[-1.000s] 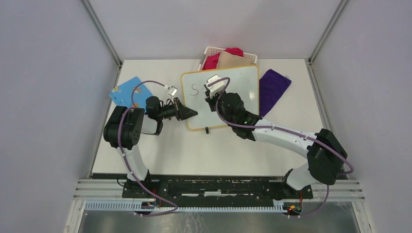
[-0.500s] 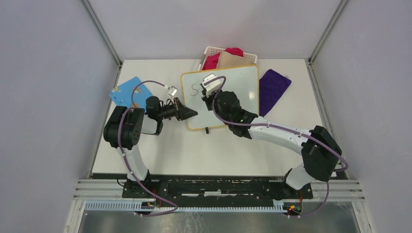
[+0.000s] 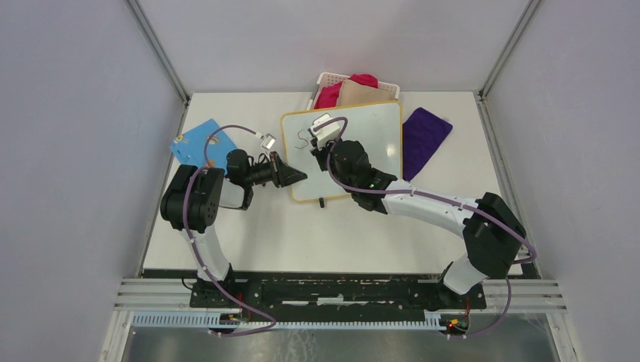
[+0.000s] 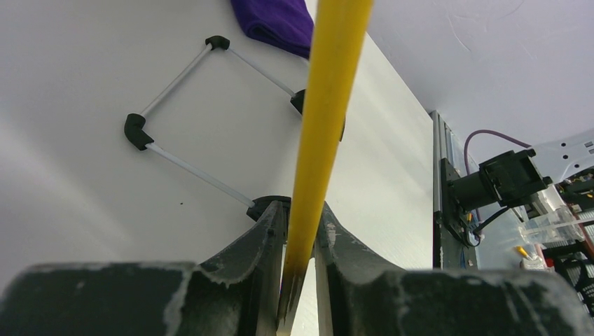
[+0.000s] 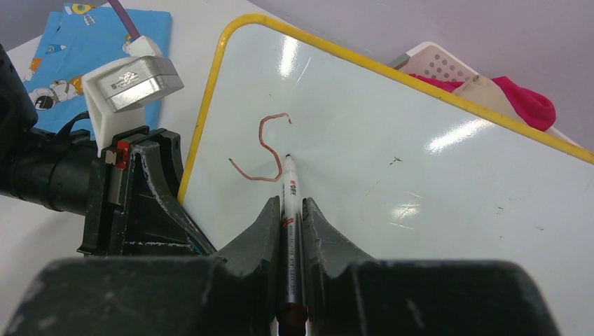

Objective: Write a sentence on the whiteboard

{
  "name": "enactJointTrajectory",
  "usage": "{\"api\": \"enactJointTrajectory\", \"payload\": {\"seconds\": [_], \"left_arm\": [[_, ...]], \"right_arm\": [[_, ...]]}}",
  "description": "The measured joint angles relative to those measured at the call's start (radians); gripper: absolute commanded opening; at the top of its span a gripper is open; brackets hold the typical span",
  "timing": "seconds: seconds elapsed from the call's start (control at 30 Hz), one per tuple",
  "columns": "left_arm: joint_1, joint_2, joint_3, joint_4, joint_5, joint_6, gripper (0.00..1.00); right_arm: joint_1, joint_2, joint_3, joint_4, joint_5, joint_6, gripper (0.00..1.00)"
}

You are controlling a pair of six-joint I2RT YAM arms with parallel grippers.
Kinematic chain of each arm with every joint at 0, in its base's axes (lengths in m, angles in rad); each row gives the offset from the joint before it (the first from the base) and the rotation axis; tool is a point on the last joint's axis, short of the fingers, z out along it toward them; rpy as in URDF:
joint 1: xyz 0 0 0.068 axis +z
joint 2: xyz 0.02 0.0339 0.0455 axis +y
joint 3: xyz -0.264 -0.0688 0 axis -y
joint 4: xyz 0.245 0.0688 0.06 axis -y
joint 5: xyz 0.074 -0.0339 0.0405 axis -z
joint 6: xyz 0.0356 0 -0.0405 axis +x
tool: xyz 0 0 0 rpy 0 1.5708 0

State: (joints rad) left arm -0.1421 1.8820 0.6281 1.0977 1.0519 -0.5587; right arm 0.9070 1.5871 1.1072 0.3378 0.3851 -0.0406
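Observation:
The whiteboard (image 3: 370, 143) with its yellow rim lies at the table's back centre. A single red "S" (image 3: 302, 138) is all of the sentence that shows. My right gripper (image 3: 321, 148) hovers over the board's left part, shut on a white marker (image 5: 289, 203). The marker's tip rests at the board (image 5: 392, 161) just right of the S (image 5: 263, 150). My left gripper (image 3: 299, 177) is shut on the board's left edge. In the left wrist view the yellow rim (image 4: 329, 105) runs between the left gripper's (image 4: 302, 238) closed jaws.
A white basket (image 3: 355, 87) with red and tan cloths sits behind the board. A purple cloth (image 3: 424, 136) lies to its right and a blue printed cloth to its left. The board's black feet and thin rods (image 4: 136, 129) show underneath.
My right gripper has moved left across the board with the marker, closer to the S. The left gripper has kept its hold on the rim.

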Motion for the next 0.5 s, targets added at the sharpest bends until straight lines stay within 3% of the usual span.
{"api": "enactJointTrajectory", "payload": {"seconds": [0.5], "left_arm": [[0.000, 0.000, 0.001, -0.004, -0.003, 0.001, 0.02]], "right_arm": [[0.000, -0.011, -0.039, 0.009, -0.002, 0.017, 0.00]]}}
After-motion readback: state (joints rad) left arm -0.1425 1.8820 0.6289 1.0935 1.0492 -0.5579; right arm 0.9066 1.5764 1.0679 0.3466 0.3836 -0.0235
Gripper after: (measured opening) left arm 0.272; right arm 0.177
